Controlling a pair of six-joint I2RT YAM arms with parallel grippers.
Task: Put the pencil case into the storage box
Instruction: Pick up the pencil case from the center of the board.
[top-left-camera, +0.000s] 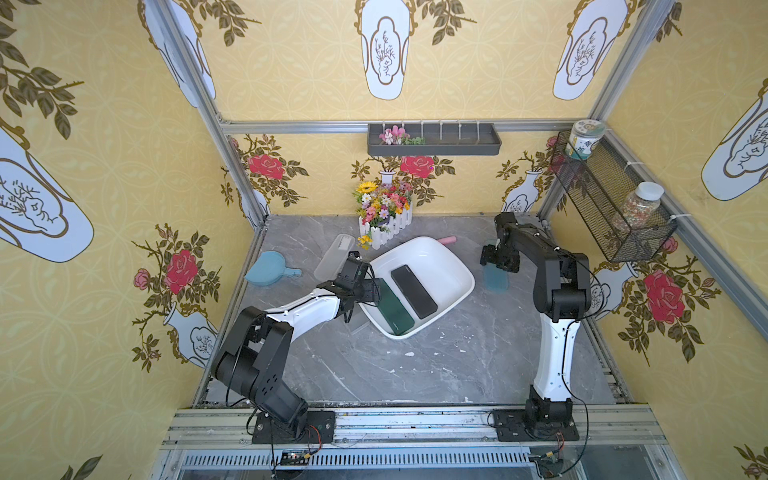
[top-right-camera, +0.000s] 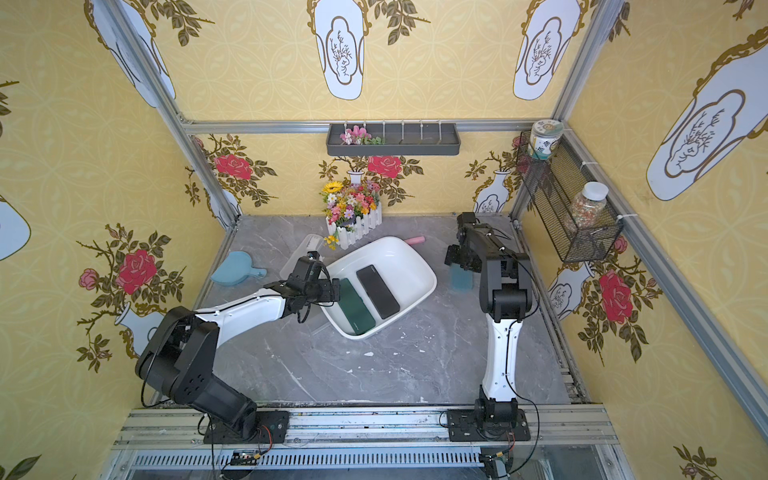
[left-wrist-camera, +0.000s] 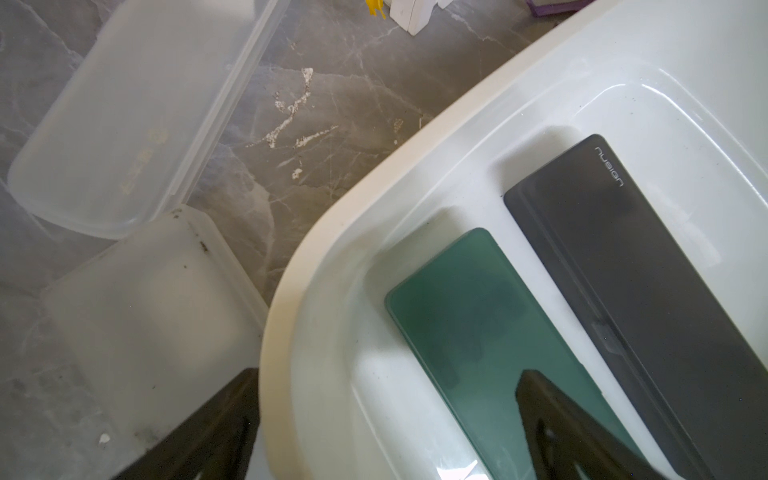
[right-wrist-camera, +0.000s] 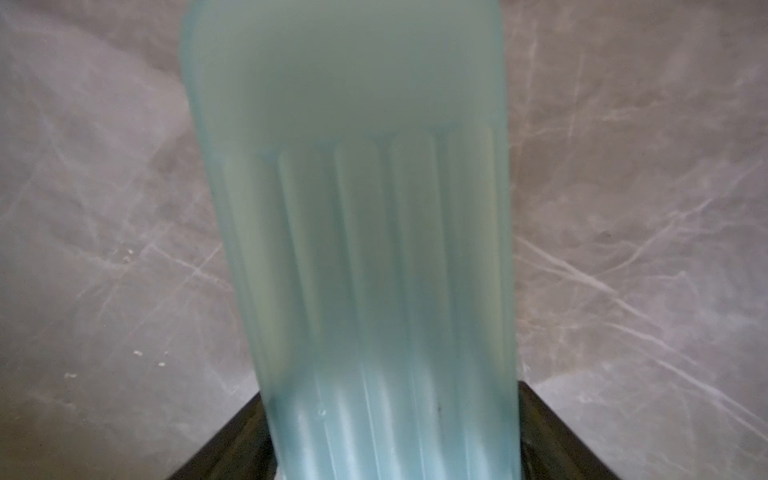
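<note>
Clerk: Grey marble tabletop (top-left-camera: 415, 365), closed in by yellow wallpaper (top-left-camera: 104, 174) printed with vases and roses. Entries, left of frame to right?

Checker: Left of centre: blue paddle-shaped item (top-left-camera: 266, 270), then frosted clear case (top-left-camera: 332, 259), both lying flat, neither in hand. Next: left gripper (top-left-camera: 372, 293), jaws spread wide and empty, hanging over the lower-left rim of the storage box (top-left-camera: 428, 255)

Clerk: Box contents?

Checker: Centre of frame, white tub set askew; green case (top-left-camera: 397, 313) and black case (top-left-camera: 413, 291) side by side on its floor. Behind its upper rim: pink item (top-left-camera: 444, 240) and flower planter (top-left-camera: 384, 216). Upper centre, on the wall: dark divided tray (top-left-camera: 457, 145)

Clerk: And the piece to be stowed?

Checker: Entered as pale blue pencil case (top-left-camera: 496, 280), right of the box, apart from its rim. The right gripper (top-left-camera: 498, 266) sits at its upper end; the right wrist view shows the jaws against both long sides, pinching it across the width

Clerk: Step?

Checker: Pick-up, by my reading; whether the case has left the tabletop I cannot tell. Next calls for a lift above the rolled rim, a carry leftward, and a set-down on the bare floor right of the black case. Far right: wire mesh basket (top-left-camera: 602, 208) holding two jars
</note>
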